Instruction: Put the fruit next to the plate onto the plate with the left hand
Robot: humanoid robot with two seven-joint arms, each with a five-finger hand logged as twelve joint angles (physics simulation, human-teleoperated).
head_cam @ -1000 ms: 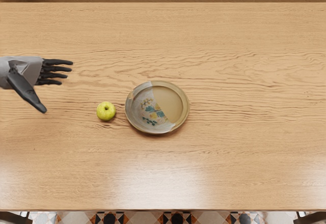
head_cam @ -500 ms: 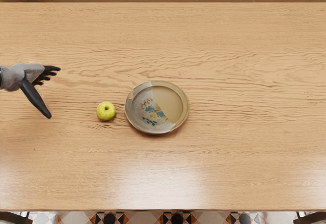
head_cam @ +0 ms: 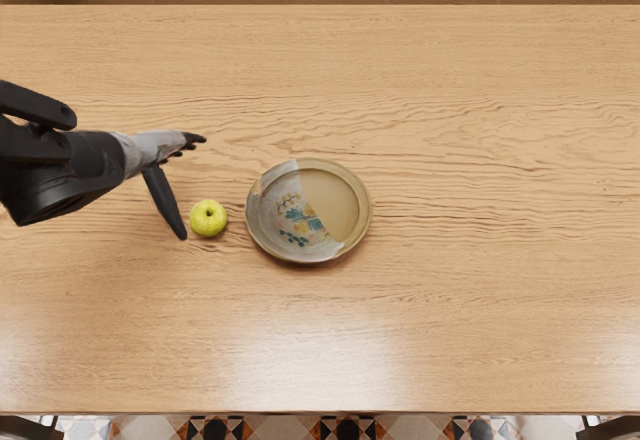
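A small yellow-green apple (head_cam: 208,217) lies on the wooden table, just left of a round ceramic plate (head_cam: 335,205) with a floral pattern on its left half. My left hand (head_cam: 170,165) reaches in from the left edge and hovers just left of and above the apple. Its thumb points down toward the apple's left side and its fingers stretch out to the right, spread and holding nothing. The plate holds nothing. The right arm is out of sight.
The wooden table (head_cam: 450,80) spans the whole view, with its far edge at the top and its near edge at the bottom. A patterned floor shows below the near edge.
The left arm has advanced to the right, bringing the hand from the far left edge to just beside the apple. The apple and plate have not moved.
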